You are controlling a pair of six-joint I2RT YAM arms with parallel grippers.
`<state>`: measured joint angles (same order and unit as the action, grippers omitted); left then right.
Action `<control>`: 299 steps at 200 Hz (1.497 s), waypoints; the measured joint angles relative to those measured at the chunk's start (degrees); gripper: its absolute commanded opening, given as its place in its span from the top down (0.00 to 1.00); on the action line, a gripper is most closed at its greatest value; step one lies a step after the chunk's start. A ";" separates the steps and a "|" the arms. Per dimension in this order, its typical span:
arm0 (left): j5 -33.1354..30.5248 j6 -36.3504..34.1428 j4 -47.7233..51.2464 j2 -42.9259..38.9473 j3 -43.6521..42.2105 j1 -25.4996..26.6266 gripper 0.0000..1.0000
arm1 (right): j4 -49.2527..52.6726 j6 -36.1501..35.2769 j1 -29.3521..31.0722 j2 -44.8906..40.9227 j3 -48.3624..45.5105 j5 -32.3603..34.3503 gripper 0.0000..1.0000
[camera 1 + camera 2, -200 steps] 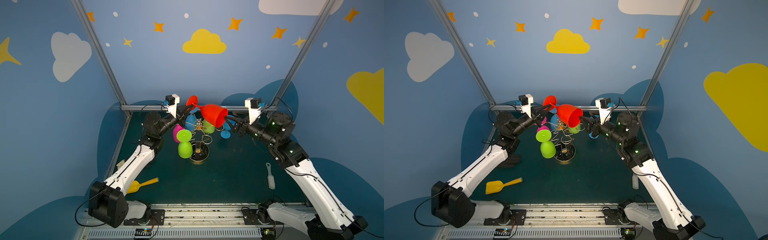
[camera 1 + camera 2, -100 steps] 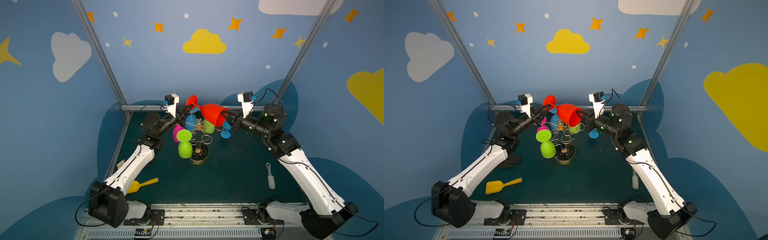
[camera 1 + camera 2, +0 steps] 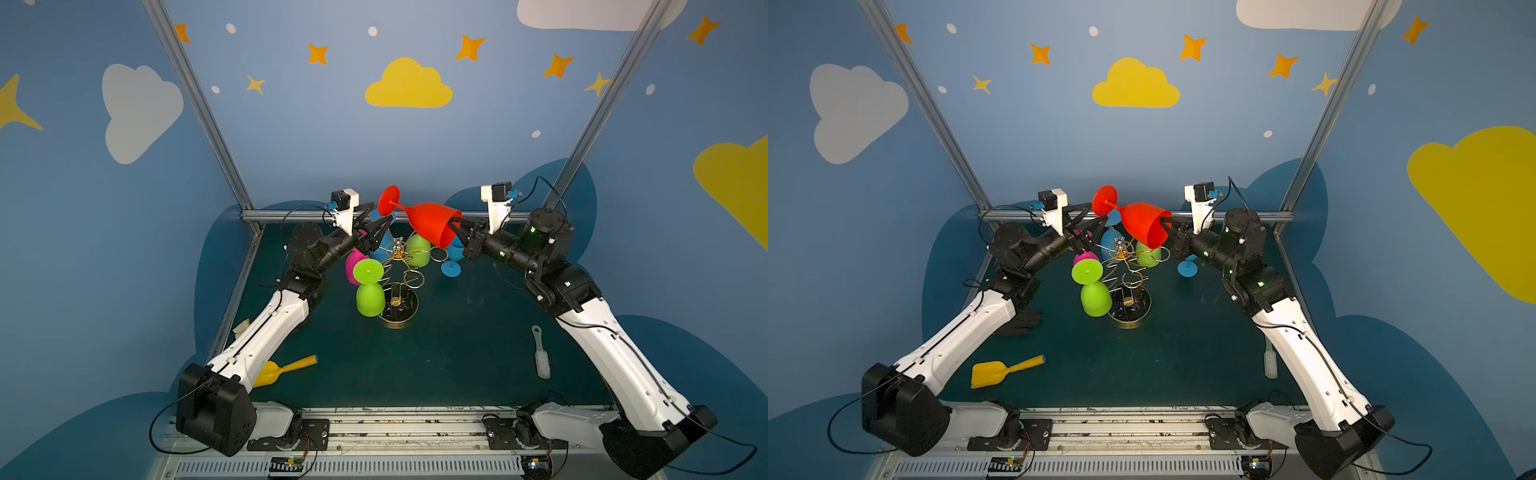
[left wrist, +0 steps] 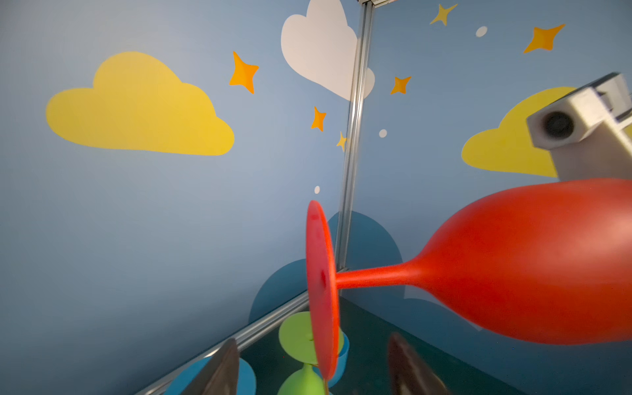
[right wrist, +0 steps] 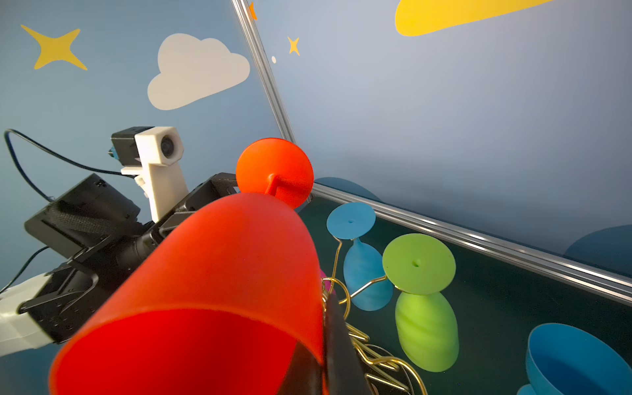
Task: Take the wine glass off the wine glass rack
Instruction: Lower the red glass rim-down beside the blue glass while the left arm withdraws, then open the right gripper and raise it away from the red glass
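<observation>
one red wine glass [image 3: 428, 224] is off the wine glass rack [image 3: 400, 266], lying on its side in the air above the rack's top knob. its foot points towards the left arm and its mouth towards the right. the right gripper [image 3: 456, 227] is closed on the bowl's rim, one finger inside the mouth and one outside, and that pinch alone seems to carry it. the left gripper [image 3: 381, 216] stands spread wide, with the foot's lower edge between its fingers and touching nothing i can make out. this looks like a handover, with the glass turned sideways to give each arm an end. there is room underneath: the mouth's lower edge hangs well above the rack's upper loops and the green glass [image 3: 417, 249] hung at the rack's back. above the rack the air is free, and the worktop [image 3: 457, 353] in front of the rack has bare room for setting down.
</observation>
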<state>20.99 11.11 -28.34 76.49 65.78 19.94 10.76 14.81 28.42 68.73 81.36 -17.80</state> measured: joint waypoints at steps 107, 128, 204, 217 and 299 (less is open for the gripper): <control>-18.62 0.96 6.27 -19.56 -18.86 -11.10 0.05 | 22.84 -7.41 -5.46 -20.48 -3.13 24.65 1.00; -21.29 1.11 6.01 -20.52 -21.68 -13.33 0.05 | 31.36 -7.65 -5.75 -20.90 -2.80 30.05 1.00; -23.02 5.64 6.16 -20.63 -22.95 -18.03 0.04 | 48.24 -9.16 -9.03 0.26 1.11 38.34 1.00; -22.95 5.79 6.21 -21.24 -22.99 -18.23 0.04 | 48.83 -9.84 -10.84 4.87 2.45 38.16 1.00; -22.93 6.19 6.43 -25.22 -23.19 -20.70 0.04 | 48.98 -13.46 -21.62 30.05 19.69 31.39 1.00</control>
<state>-1.93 17.30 -21.91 51.27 42.59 -0.75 59.75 1.34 6.81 98.78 101.06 13.58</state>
